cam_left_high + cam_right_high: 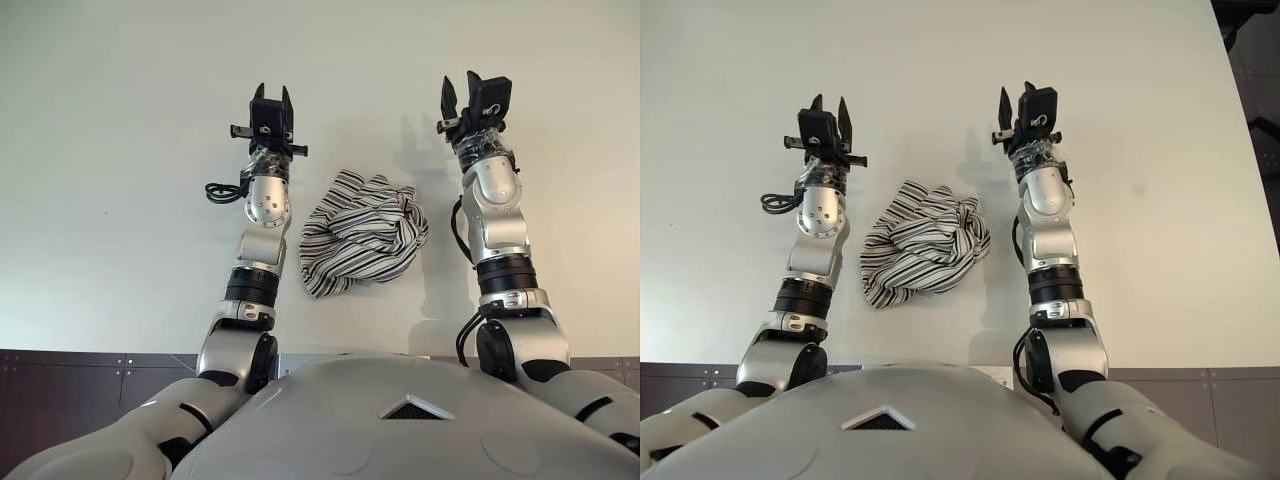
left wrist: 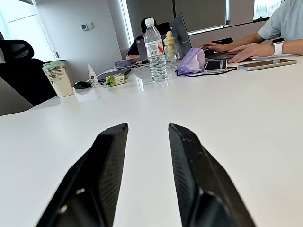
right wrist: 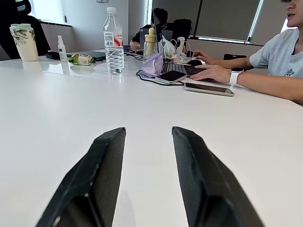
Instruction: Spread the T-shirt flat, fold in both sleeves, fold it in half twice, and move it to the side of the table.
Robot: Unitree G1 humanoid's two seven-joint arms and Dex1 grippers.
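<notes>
A black-and-white striped T-shirt (image 1: 360, 232) lies crumpled in a heap on the white table (image 1: 120, 120), between my two arms. My left gripper (image 1: 272, 94) stands open above the table, past the heap and to its left, holding nothing. My right gripper (image 1: 467, 84) is also open and empty, past the heap on its right. In the wrist views both pairs of black fingers (image 2: 111, 156) (image 3: 191, 156) point out over bare tabletop, and the shirt lies behind them.
At the table's far end stand a water bottle (image 2: 155, 49), a paper cup (image 2: 58, 78), a laptop, phones and small items, where people sit working. The table's near edge (image 1: 100, 352) runs just in front of my torso.
</notes>
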